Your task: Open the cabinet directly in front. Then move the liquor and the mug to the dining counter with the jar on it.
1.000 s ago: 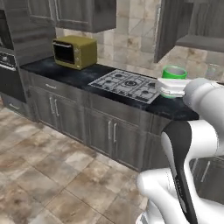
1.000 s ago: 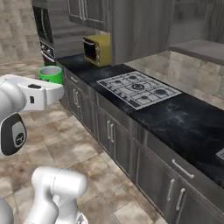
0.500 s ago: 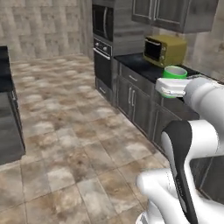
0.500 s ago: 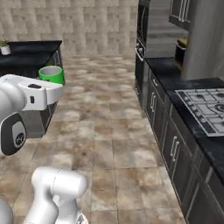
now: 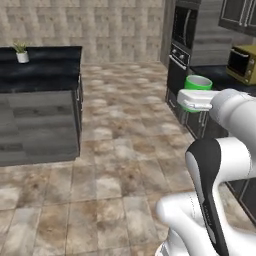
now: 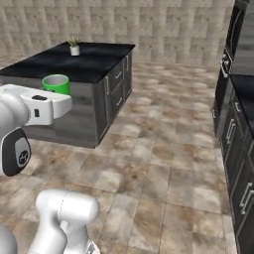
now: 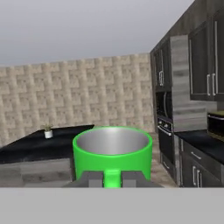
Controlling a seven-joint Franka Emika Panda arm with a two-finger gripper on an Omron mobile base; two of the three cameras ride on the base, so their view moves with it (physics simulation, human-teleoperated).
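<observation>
1. Since a second ago the whole view has swung: the gas hob and yellow microwave that sat ahead are gone from centre, and open tiled floor with a black-topped island now lies ahead. That is the base turning, not the things moving. The mug stays in the gripper throughout.
2. Mug (image 5: pixel 198 82): bright green, pale inside, upright, carried in the air above the white hand. In the left base view it sits at about 2 o'clock from centre; in the right base view (image 6: pixel 56 84) at about 9 o'clock; in the hand view (image 7: pixel 112 155) dead centre, mouth open upward.
3. Gripper (image 7: pixel 112 179): fingers pressed together on the mug's green handle, which shows between the two dark tips at 6 o'clock in the hand view. Pinching the mug, not spread.
4. Island (image 6: pixel 94 67) with black marble top and grey drawer fronts, at 11 o'clock in the right base view, 9 o'clock in the left base view. A small potted plant (image 6: pixel 74 46) stands on its far end.
5. Wall oven stack (image 5: pixel 185 32) at 1 o'clock in the left base view, dark, set in grey-brown cabinetry.
6. Yellow microwave (image 5: pixel 243 64) at 3 o'clock, on the black counter at the right edge.
7. Floor (image 5: pixel 125 150): mottled brown-beige tile between island and oven wall. Back wall pale stone brick.
</observation>
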